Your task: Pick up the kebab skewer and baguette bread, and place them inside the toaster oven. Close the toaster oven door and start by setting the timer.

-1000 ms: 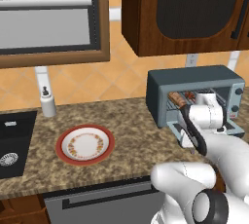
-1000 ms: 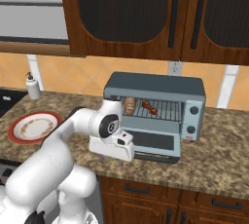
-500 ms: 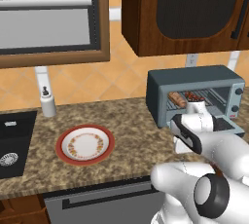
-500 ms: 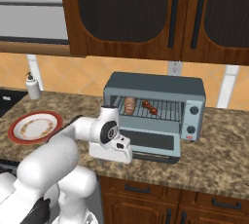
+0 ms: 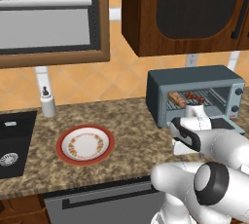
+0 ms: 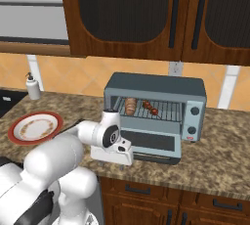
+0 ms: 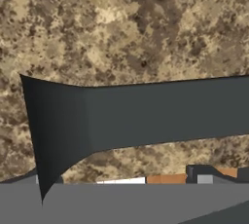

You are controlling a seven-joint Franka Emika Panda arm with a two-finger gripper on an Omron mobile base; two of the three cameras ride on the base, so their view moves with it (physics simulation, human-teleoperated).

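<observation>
The toaster oven (image 6: 156, 106) (image 5: 194, 94) stands on the granite counter with its door (image 6: 151, 143) (image 5: 228, 123) dropped open. On its wire rack lie the baguette bread (image 6: 130, 105) (image 5: 176, 99) at the left and the kebab skewer (image 6: 150, 108) (image 5: 194, 96) beside it. My gripper (image 6: 120, 162) points down at the counter by the door's front left corner. Its jaws stand open and hold nothing. In the hand view a dark bar (image 7: 146, 116) crosses over the granite.
A red-rimmed plate (image 5: 85, 145) (image 6: 35, 127) lies on the counter to the left. A soap dispenser (image 5: 47, 103) (image 6: 32, 87) stands by the wall, next to a black sink (image 5: 12, 145). Dark wood cabinets (image 6: 146, 13) hang above the oven.
My hand has dropped slightly at the front left of the open door. Bread and skewer stay on the rack.
</observation>
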